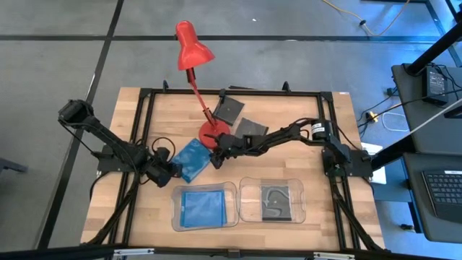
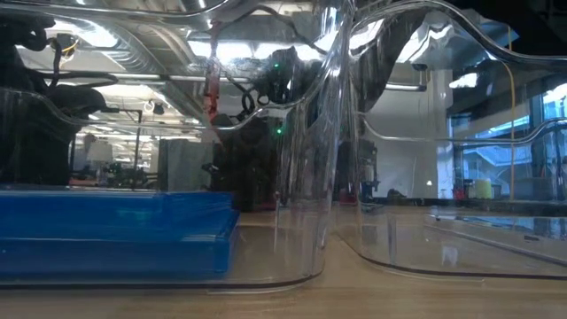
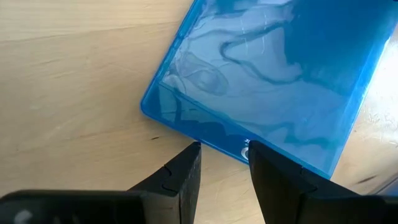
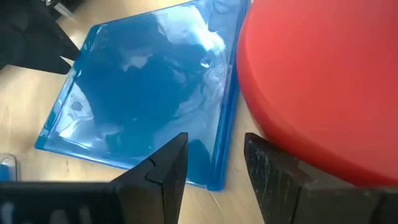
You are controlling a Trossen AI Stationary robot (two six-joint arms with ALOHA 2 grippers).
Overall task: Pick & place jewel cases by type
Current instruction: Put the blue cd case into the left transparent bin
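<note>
Five thin square plastic jewel cases showed from above: two translucent blue and three dark grey. One blue case [image 1: 203, 206] lay in the left clear rounded-rectangle plastic tray [image 1: 175, 217], and one dark case [image 1: 276, 199] lay in the right clear tray [image 1: 299, 214]. A loose blue case [image 1: 192, 158] lay flat on the bare wooden table [image 1: 130, 130] between the two grippers. Two more dark cases, a far one [image 1: 229, 108] and a nearer one [image 1: 250, 127], lay at the back of the table, just beside the round base [image 1: 214, 132] of the red desk lamp [image 1: 193, 45].

From table height, the clear tray walls blurred most of the scene; the blue in the left tray looked like two stacked layers, but whether that was one case or two could not be told.

The left gripper [image 3: 222, 157] sat low at the loose blue case's left edge, its two dark fingers [image 3: 183, 177] slightly parted, tips just at the rim and gripping nothing. The right gripper [image 4: 214, 158] reached in from the other side, beside the lamp base, its fingers [image 4: 165, 168] moderately apart and straddling that case's near corner without clamping it.
</note>
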